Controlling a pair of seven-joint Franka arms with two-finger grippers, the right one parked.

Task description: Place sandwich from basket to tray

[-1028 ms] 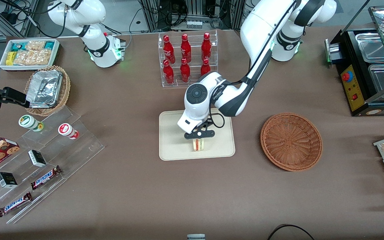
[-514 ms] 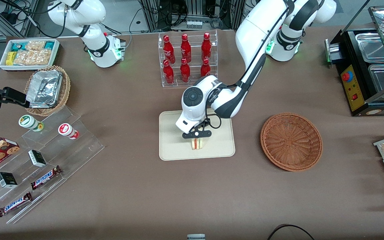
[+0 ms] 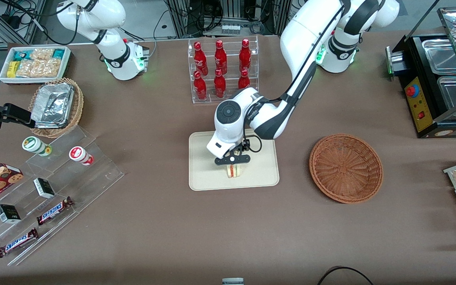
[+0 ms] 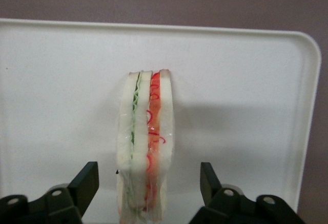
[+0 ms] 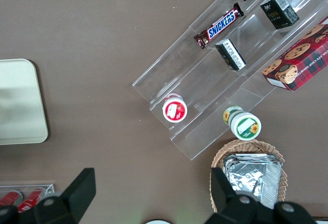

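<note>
The sandwich (image 3: 234,171) (image 4: 145,142) stands on its edge on the cream tray (image 3: 208,174) (image 4: 61,90), red and green filling showing between pale bread. My left gripper (image 3: 234,163) (image 4: 148,183) hovers right over it, open, one black finger (image 4: 84,183) on each side with a clear gap to the bread. The reddish-brown wicker basket (image 3: 346,168) sits on the table beside the tray, toward the working arm's end, with nothing in it.
A clear rack of red bottles (image 3: 222,69) stands farther from the front camera than the tray. A lighter basket with foil containers (image 3: 56,107), a white snack bin (image 3: 34,63) and an acrylic shelf of snacks (image 3: 42,186) lie toward the parked arm's end. A black warmer (image 3: 437,79) stands at the working arm's end.
The left arm's wrist has drifted slightly toward the parked arm's end over the tray. The sandwich has shifted slightly the same way on the tray.
</note>
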